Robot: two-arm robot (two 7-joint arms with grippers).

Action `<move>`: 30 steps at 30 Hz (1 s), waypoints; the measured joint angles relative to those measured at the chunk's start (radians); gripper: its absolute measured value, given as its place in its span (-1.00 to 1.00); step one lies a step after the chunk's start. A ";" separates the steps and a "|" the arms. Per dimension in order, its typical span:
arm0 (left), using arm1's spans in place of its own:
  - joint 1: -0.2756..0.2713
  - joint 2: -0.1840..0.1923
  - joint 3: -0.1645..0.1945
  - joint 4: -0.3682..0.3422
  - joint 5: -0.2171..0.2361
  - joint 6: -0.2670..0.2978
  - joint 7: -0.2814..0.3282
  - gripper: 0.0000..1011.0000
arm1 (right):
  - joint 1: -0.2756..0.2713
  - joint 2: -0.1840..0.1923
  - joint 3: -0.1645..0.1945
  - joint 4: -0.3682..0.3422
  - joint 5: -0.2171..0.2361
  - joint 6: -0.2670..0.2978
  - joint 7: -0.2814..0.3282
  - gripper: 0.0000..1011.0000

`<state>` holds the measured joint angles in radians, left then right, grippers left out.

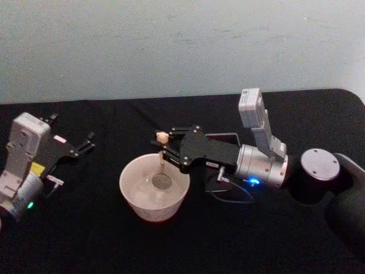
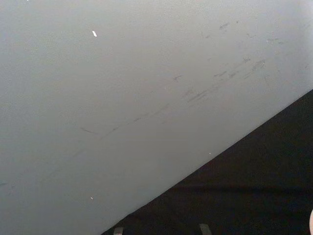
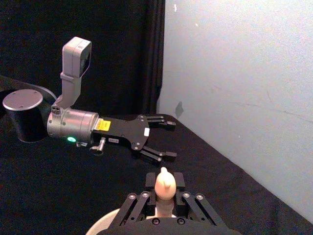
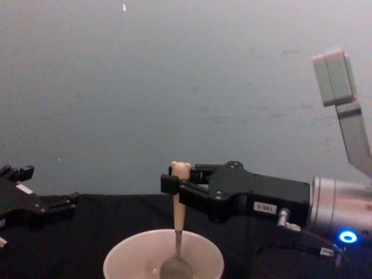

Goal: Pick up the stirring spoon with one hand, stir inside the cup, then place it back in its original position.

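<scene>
The cream-white cup (image 1: pixel 141 195) stands on the black table near the middle. The stirring spoon (image 1: pixel 162 161) stands upright in it, its shiny bowl (image 4: pixel 176 268) down inside the cup and its bear head (image 3: pixel 164 182) on top. My right gripper (image 1: pixel 166 146) reaches in from the right and is shut on the peach handle (image 4: pixel 178 218) just under the bear head, above the cup (image 4: pixel 125 258). Partly hidden behind that gripper is a dark box edge, the holder (image 1: pixel 228 137). My left gripper (image 1: pixel 81 146) rests open at the left, well away from the cup.
A thin cable loop (image 1: pixel 231 194) lies on the table under the right wrist. The pale wall (image 1: pixel 182 45) rises straight behind the table's far edge. Black cloth lies bare between the left gripper (image 3: pixel 156 139) and the cup.
</scene>
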<state>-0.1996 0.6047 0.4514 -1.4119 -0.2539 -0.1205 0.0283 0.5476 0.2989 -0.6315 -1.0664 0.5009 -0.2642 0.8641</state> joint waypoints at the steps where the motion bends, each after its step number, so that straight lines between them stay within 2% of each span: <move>1: 0.000 0.000 0.000 0.000 0.000 0.000 0.000 0.98 | -0.002 0.001 0.001 -0.002 0.000 0.001 -0.001 -0.58; 8: 0.000 0.000 0.000 0.000 0.000 0.000 0.000 0.98 | -0.025 0.028 0.010 -0.037 -0.002 0.013 -0.007 -0.58; 18: 0.000 0.000 0.000 0.000 0.000 0.000 0.000 0.98 | -0.084 0.074 0.016 -0.134 0.020 0.041 -0.004 -0.58; 24: 0.000 0.000 0.000 0.000 0.000 0.000 0.000 0.98 | -0.096 0.076 -0.001 -0.156 0.027 0.048 0.011 -0.58; 30: 0.000 0.000 0.000 0.000 0.000 0.000 0.000 0.98 | -0.084 0.055 -0.024 -0.145 0.031 0.047 0.028 -0.58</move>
<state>-0.1995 0.6047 0.4514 -1.4120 -0.2539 -0.1205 0.0283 0.4634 0.3543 -0.6553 -1.2118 0.5321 -0.2173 0.8917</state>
